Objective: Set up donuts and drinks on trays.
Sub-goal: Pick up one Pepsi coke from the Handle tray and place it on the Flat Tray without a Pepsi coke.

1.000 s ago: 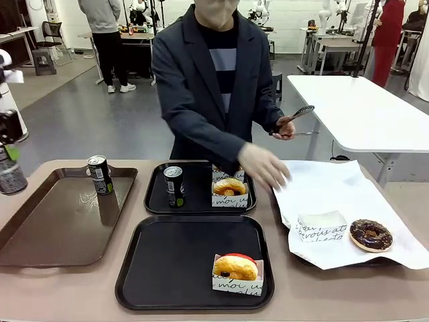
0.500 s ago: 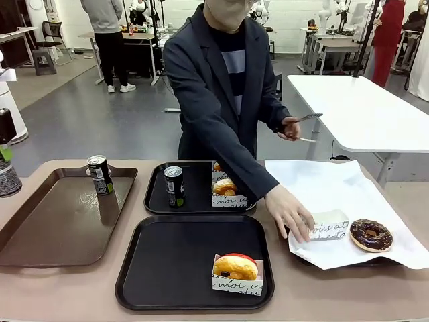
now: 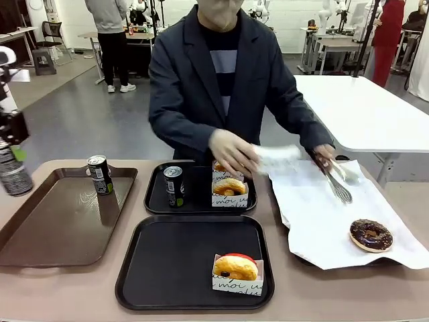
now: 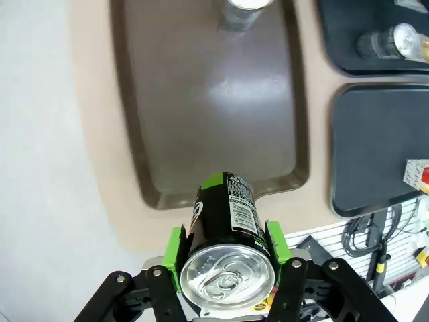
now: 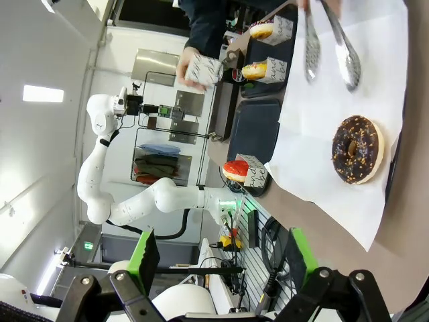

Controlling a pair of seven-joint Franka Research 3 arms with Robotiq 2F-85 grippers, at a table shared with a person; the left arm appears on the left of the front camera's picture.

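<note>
My left gripper (image 3: 9, 161) hangs at the table's far left, above the brown tray's outer edge, shut on a black drink can (image 3: 13, 178). The left wrist view shows that can (image 4: 226, 231) clamped between the green pads. A second can (image 3: 174, 186) and two sleeved donuts (image 3: 229, 188) sit on the far black tray (image 3: 198, 198). On the near black tray (image 3: 171, 261) lies a red-iced donut (image 3: 236, 270) in its sleeve. A chocolate donut (image 3: 371, 235) rests bare on white paper. My right gripper (image 5: 221, 258) is open and empty, high over the table's right end.
A long brown tray (image 3: 53, 221) at the left carries a third can (image 3: 100, 174). The person across the table holds an empty white sleeve (image 3: 275, 157) in one hand and tongs (image 3: 337, 181) over the white paper (image 3: 315, 215) in the other.
The person took the empty sleeve off the paper and lifted it over the far tray. The hand with the tongs came down to the paper. My left gripper drifted slightly, can still held.
</note>
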